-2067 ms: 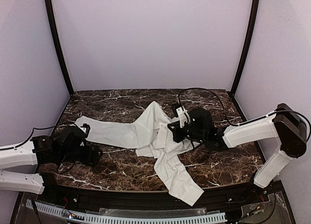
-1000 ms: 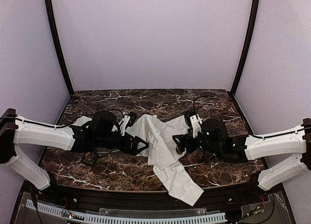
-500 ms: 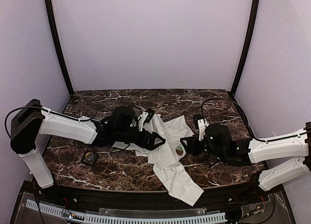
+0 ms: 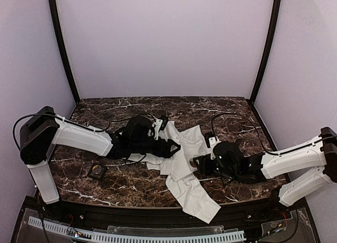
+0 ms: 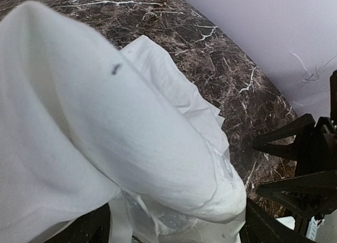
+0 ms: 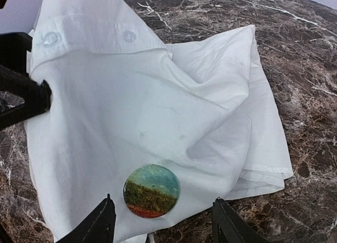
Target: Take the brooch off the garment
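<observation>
The white garment (image 4: 185, 186) lies crumpled mid-table. In the right wrist view the brooch (image 6: 151, 191), a round pin with a teal, green and red landscape, sits on the garment (image 6: 131, 95). My right gripper (image 6: 162, 201) is open, with one finger on each side of the brooch and not touching it. From above, the right gripper (image 4: 194, 163) partly hides the brooch. My left gripper (image 4: 172, 148) is at the garment's left fold. In its wrist view the left gripper (image 5: 177, 211) is open, and a bulge of white cloth (image 5: 105, 95) sits between its fingers.
A small black square tray (image 4: 97, 171) holding something round sits on the marble near the left front. A sleeve of the garment hangs over the table's front edge (image 4: 158, 206). The right gripper's black fingers (image 5: 295, 148) show close by in the left wrist view.
Both arms have reached in from the sides to the shirt's middle. In the last half second the right gripper slid left over the brooch. The left gripper pushed a little further onto the cloth.
</observation>
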Motion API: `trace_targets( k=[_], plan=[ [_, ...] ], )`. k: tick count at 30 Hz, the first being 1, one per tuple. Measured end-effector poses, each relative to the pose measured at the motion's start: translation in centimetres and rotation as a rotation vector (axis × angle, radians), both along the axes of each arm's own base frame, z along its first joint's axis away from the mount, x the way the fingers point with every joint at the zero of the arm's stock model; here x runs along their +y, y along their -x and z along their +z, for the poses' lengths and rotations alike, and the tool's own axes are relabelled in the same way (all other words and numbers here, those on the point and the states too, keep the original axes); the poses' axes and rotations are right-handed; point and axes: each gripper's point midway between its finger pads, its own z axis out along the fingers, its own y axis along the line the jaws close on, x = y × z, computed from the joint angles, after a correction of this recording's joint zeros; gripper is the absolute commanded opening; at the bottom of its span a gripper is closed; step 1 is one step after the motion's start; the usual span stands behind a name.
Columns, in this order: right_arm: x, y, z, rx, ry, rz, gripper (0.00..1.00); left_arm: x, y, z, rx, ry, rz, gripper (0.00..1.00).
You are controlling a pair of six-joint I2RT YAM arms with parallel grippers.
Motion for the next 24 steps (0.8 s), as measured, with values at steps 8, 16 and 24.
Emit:
trace_targets(
  k=[8, 16, 24],
  plan=[
    [0.6, 0.2, -2.3, 0.044, 0.038, 0.003, 0.61, -0.2, -0.2, 0.6, -0.014, 0.029, 0.009, 0.27],
    [2.5, -0.4, -1.5, 0.034, 0.01, 0.018, 0.57, 0.7, 1.0, -1.7, 0.019, 0.005, -0.008, 0.02],
    [3.4, -0.4, -2.5, 0.052, 0.036, 0.024, 0.55, 2.1, 2.6, -4.2, 0.049, -0.02, -0.035, 0.01]
  ],
)
